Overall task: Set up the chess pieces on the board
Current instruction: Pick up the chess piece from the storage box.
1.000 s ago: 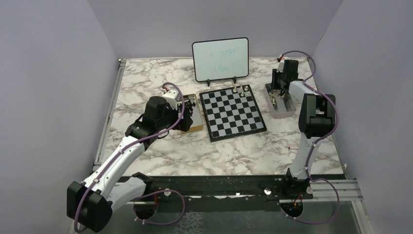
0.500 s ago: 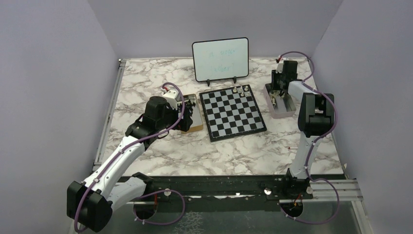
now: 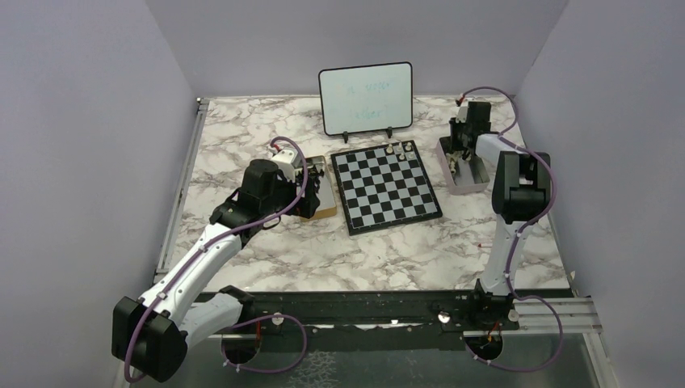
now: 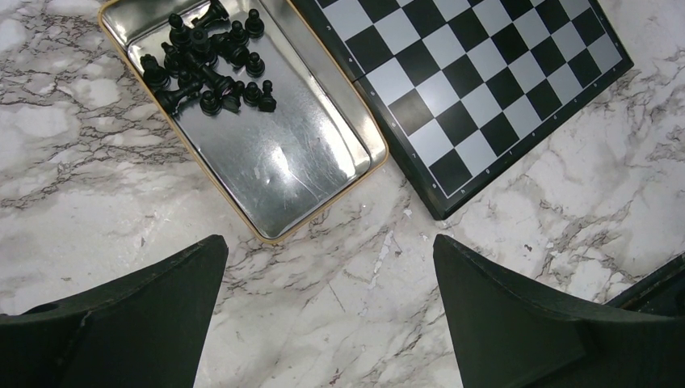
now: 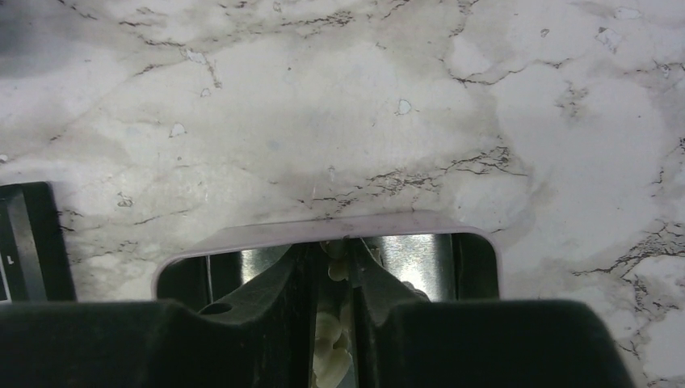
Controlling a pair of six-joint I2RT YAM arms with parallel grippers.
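The board (image 3: 386, 190) lies mid-table with a few pale chess pieces (image 3: 396, 149) standing at its far right corner. My right gripper (image 3: 457, 155) reaches down into a lilac tray (image 3: 474, 181). In the right wrist view its jaws (image 5: 335, 245) stand a narrow gap apart, with a pale chess piece (image 5: 335, 268) between the tips and more pale pieces below. Whether the fingers press on it does not show. My left gripper (image 4: 329, 242) hangs wide open over bare marble, near a gold-rimmed tray (image 4: 323, 214) of black pieces (image 4: 206, 61).
A white black-framed whiteboard (image 3: 365, 97) stands on its stand behind the board. The gold-rimmed tray (image 3: 327, 208) lies just left of the board (image 4: 485, 81). Purple walls close in the table on three sides.
The right jaws have narrowed around the pale piece in the lilac tray, and the right arm has shifted slightly. The left arm has stayed put.
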